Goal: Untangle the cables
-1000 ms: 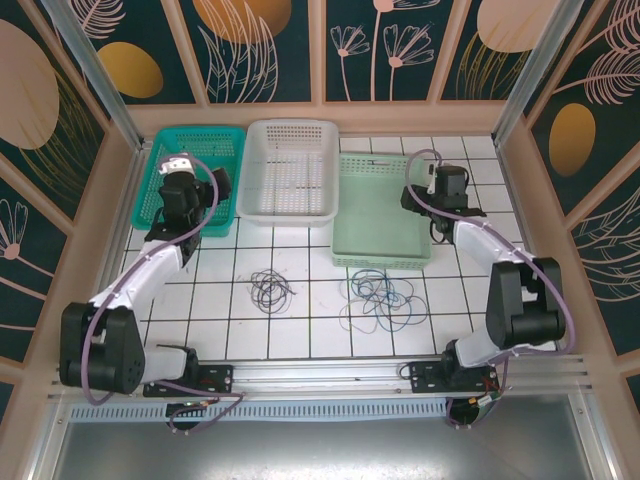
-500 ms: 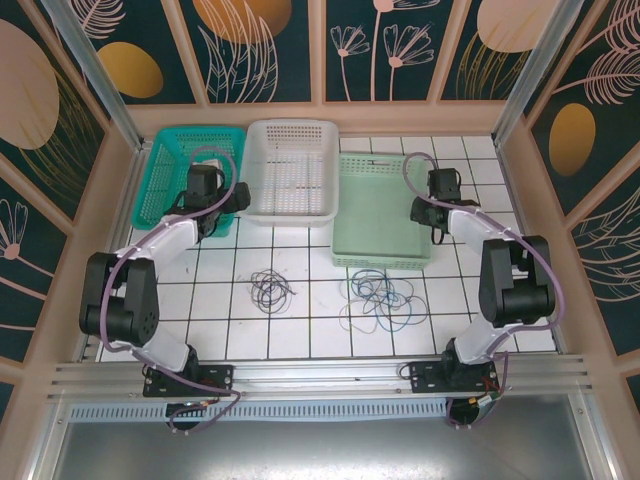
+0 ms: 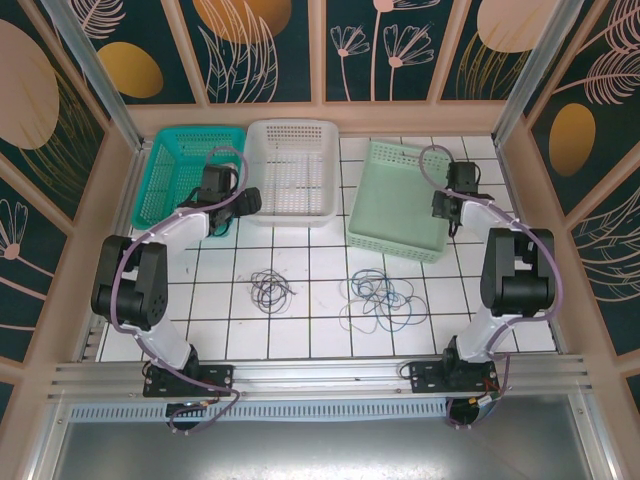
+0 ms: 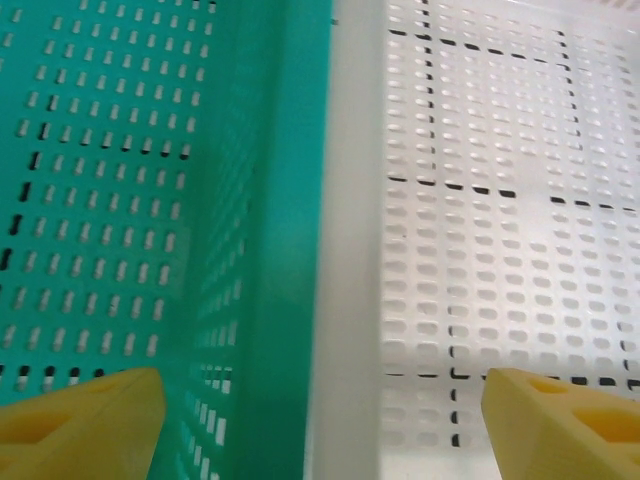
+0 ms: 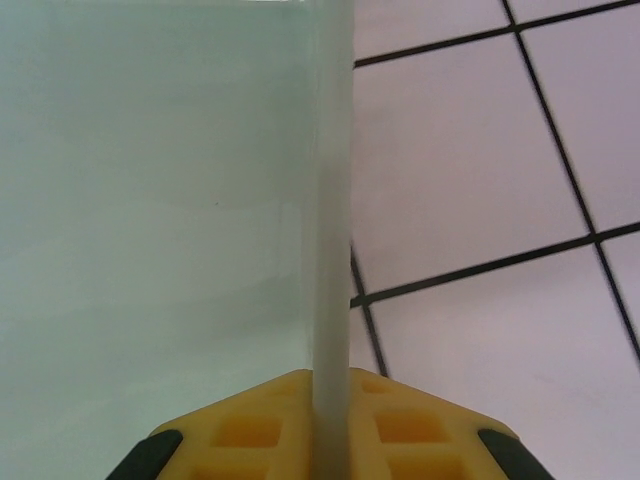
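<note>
Two tangles of thin cables lie on the white tiled table: a small dark one (image 3: 270, 288) and a larger blue and dark one (image 3: 380, 298). My left gripper (image 3: 243, 204) (image 4: 320, 425) is open. Its yellow fingers (image 4: 85, 420) straddle the touching walls of the teal basket (image 4: 150, 200) and the white basket (image 4: 480, 200). My right gripper (image 3: 447, 208) (image 5: 332, 420) is shut on the right rim (image 5: 332, 200) of the pale green basket (image 3: 400, 195), which sits skewed at the back right. Both grippers are far from the cables.
The teal basket (image 3: 160, 190) and white basket (image 3: 290, 216) stand side by side at the back left. Patterned walls close in the table on three sides. Open tiles (image 3: 320, 330) surround the tangles in front of the baskets.
The pale green basket has shifted back and to the right and turned, held by my right gripper. My left gripper has moved right to the gap between the teal and white baskets.
</note>
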You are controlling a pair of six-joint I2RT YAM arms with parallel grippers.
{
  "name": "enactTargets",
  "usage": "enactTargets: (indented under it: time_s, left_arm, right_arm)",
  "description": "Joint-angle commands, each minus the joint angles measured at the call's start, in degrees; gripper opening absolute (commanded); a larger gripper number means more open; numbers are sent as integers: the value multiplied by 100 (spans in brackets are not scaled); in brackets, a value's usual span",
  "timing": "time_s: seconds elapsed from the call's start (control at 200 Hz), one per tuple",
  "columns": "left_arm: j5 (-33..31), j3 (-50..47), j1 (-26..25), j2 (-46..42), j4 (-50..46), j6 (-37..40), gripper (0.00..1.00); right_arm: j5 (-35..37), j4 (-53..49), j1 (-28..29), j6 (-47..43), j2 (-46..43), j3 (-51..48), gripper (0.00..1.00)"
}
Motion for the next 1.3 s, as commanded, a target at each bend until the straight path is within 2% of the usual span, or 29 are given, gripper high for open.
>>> enactTargets:
  time_s: [0.0, 0.405, 0.566, 0.631, 0.676, 0.831, 0.876, 0.971, 1.071, 1.181, 1.291]
  left_arm:
    - [-18, 94, -160, 33, -82, -148, 82]
    - [38, -70, -485, 186, 103, -395, 81]
    - [-27, -199, -592, 108, 189, -479, 80]
    - [-59, -254, -606, 105, 222, -525, 80]
    - [-169, -274, -615, -66, 205, -552, 82]
    - [-661, -365, -615, -536, 237, -566, 88]
    - [-721, -536, -631, -719, 285, -535, 98]
    - [-740, -698, -771, -1159, 525, -347, 99]
    - [-462, -934, -1085, -1619, 912, 74, 99]
    - [263, -1153, -1548, -1952, 1178, 760, 99]
    - [879, -1196, -2085, -1923, 1168, 1169, 99]
  right_arm:
    - [224, 90, -212, -257, 197, 240, 13]
    - [-136, 609, -335, -840, 464, 788, 19]
    - [-183, 687, -335, -706, 212, 718, 38]
    - [-197, 627, -336, -629, 25, 675, 51]
    - [-236, 546, -325, -530, -133, 650, 57]
    - [-612, 429, -167, -211, -954, 221, 62]
    - [-677, 433, -68, -158, -1229, 5, 62]
    - [-911, 452, 171, -12, -1809, -459, 64]
    - [-997, 542, 387, 216, -2404, -966, 65]
    - [-1373, 720, 394, 583, -3010, -1541, 68]
    - [-1517, 695, 385, 907, -3323, -1863, 68]
